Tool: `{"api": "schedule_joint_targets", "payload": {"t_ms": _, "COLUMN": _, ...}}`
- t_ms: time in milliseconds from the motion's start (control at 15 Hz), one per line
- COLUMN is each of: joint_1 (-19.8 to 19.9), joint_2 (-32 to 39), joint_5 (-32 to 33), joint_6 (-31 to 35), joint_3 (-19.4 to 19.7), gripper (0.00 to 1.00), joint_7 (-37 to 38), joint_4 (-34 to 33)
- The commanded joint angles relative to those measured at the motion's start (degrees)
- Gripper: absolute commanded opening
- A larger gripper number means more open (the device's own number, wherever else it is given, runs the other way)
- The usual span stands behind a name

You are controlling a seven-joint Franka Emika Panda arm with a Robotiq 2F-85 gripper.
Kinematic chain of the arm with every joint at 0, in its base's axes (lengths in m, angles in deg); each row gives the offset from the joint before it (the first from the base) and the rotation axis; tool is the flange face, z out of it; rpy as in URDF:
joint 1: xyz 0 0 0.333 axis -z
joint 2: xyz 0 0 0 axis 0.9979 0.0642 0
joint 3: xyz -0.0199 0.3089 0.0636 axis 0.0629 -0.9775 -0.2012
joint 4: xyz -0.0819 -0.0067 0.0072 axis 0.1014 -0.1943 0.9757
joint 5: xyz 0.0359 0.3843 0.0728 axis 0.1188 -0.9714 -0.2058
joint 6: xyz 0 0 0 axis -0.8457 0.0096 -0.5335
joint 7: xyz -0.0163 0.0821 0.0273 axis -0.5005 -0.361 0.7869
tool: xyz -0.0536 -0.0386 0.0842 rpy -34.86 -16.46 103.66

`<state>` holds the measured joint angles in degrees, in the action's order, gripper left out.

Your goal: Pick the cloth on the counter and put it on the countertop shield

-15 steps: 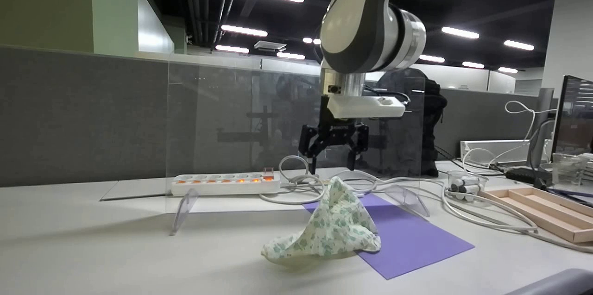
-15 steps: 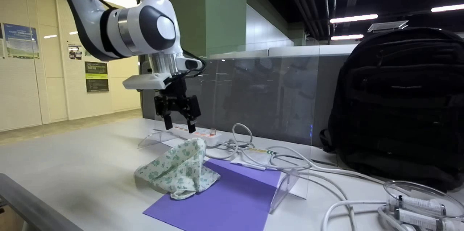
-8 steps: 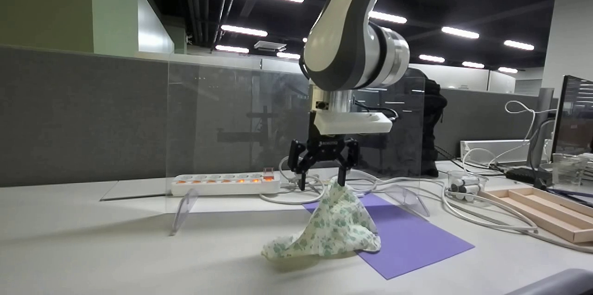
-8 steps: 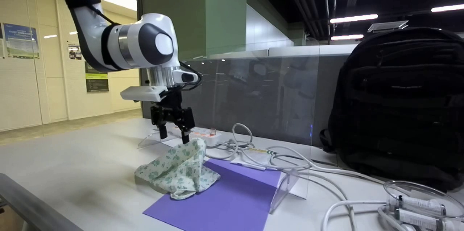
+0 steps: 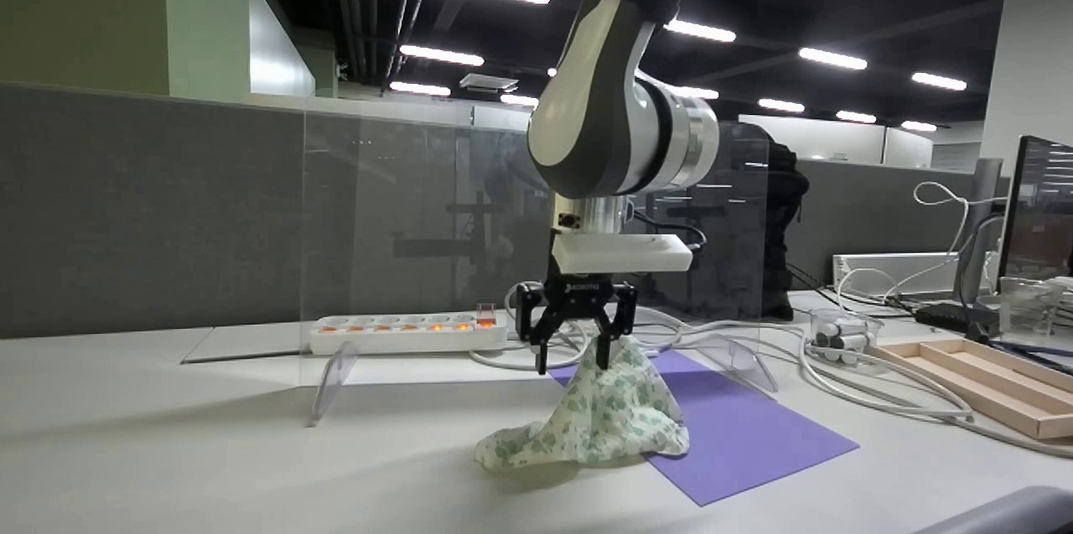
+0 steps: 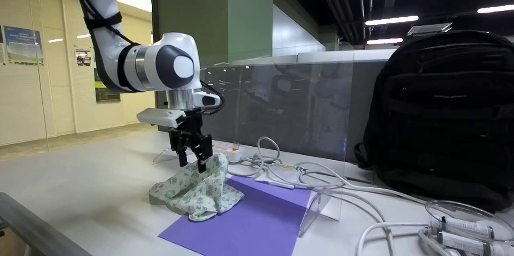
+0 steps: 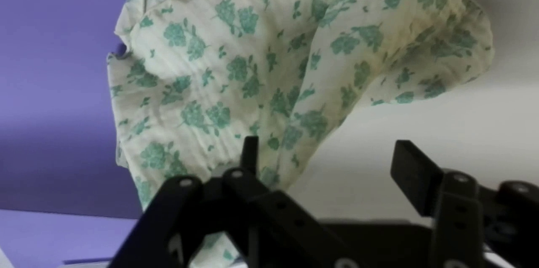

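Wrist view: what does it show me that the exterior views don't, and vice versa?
Only the wrist view: the cloth from above, and the look down through the open gripper.
Only the exterior views: the backpack, the clear shield standing upright, the cloth's peak from the side.
Shared: the cloth lying partly on the purple sheet, partly on the counter.

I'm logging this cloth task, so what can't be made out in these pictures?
Cloth, wrist view: partly hidden behind the gripper.
Power strip, in an exterior view: partly behind cloth and gripper.
Arm, in both exterior views: cut off by top edge.
Monitor, in an exterior view: cut off by right edge.
Cylinder labels, in an exterior view: print too small to read.
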<state>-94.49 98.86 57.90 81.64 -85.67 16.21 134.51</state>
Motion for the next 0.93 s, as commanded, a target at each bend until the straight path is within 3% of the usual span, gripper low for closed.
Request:
{"api": "schedule_joint_targets", "payload": {"t_ms": 0, "joint_1": -1.5, "joint_2": 1.4, "joint_5": -1.7, "joint_6": 1.0, "joint_3": 1.0, "gripper": 0.51, "joint_7": -0.4, "joint_4": -1.6}}
{"api": "schedule_joint_targets", "payload": {"t_ms": 467, "joint_1": -1.8, "joint_2": 1.1, "joint_5": -3.4, "joint_6": 0.9, "joint_3": 0.2, "gripper": 0.03, "joint_7": -2.5, "joint_4": -2.2}}
{"api": "schedule_joint_targets", "payload": {"t_ms": 867, "joint_1": -1.8, "joint_2": -2.3, "joint_5": -4.1, "joint_6": -4.5, "joint_3": -1.8, "gripper": 0.0, "joint_7": -6.1, "joint_4": -5.1}}
